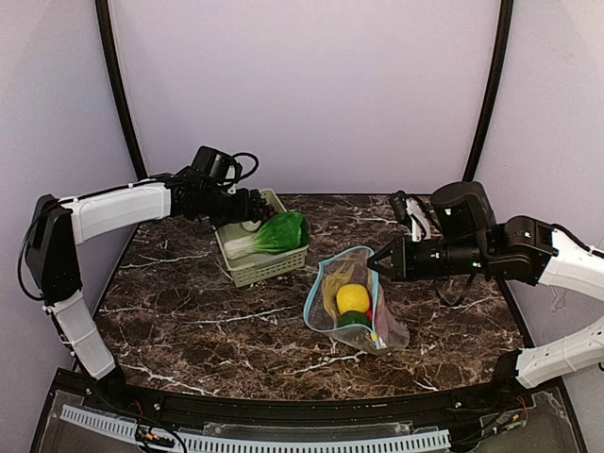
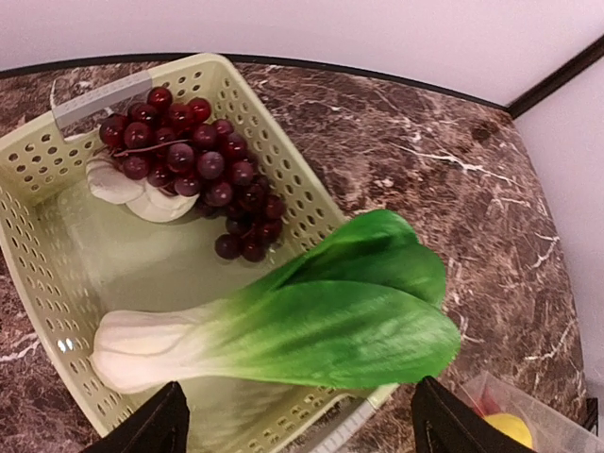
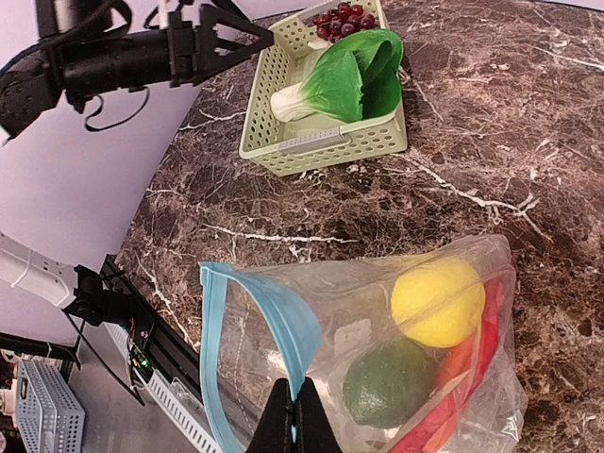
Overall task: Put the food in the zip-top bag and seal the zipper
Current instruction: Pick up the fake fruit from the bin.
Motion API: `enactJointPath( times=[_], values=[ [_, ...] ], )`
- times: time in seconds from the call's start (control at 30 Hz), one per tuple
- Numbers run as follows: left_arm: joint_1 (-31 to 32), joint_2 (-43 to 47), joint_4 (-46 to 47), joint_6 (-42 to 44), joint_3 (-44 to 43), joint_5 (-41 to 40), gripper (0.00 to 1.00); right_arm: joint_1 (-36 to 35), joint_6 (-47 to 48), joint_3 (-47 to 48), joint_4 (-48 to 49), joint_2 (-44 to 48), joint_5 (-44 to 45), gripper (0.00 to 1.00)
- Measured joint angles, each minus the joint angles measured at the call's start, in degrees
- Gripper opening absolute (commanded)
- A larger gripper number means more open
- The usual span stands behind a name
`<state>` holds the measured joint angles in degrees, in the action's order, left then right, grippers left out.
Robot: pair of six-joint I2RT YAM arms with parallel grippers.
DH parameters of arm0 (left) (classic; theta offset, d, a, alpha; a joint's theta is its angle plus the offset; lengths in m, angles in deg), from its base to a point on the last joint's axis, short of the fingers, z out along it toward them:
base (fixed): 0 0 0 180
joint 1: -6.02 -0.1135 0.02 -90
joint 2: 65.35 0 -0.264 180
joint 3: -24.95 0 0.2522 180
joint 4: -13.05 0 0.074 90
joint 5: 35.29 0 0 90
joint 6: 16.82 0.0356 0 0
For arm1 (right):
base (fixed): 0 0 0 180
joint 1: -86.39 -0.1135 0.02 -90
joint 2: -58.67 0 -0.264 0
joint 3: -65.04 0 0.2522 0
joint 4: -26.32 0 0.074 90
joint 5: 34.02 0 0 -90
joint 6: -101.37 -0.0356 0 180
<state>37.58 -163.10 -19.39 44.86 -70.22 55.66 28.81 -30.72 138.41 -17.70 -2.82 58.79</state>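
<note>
The zip-top bag (image 1: 332,294) lies mid-table with its mouth held open. Inside it are a yellow lemon (image 3: 437,302), a dark green piece (image 3: 389,382) and red chilli peppers (image 3: 469,363). My right gripper (image 3: 300,420) is shut on the zipper (image 3: 274,321), the light blue strip at the bag's mouth. My left gripper (image 2: 302,425) hangs open just above the bok choy (image 2: 302,321). The bok choy lies in the pale green basket (image 2: 38,160) with the purple grapes (image 2: 203,165) and white garlic (image 2: 142,193).
The basket (image 1: 264,269) stands at the back left of the marble table, left of the bag. Black frame posts rise at both back corners, and a rail runs along the near edge (image 1: 283,439).
</note>
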Motion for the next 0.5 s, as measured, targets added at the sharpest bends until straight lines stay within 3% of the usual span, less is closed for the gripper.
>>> enactJointPath(
  times=[0.2, 0.5],
  values=[
    [-3.5, -9.8, 4.1, -2.8, -2.7, -1.7, 0.74, 0.0, 0.0, 0.1, 0.3, -0.7, -0.1, 0.0],
    [-6.1, -20.5, 5.7, -3.8, -14.0, -2.3, 0.63, 0.0, 0.3, 1.7, 0.4, -3.0, -0.5, 0.0]
  ],
)
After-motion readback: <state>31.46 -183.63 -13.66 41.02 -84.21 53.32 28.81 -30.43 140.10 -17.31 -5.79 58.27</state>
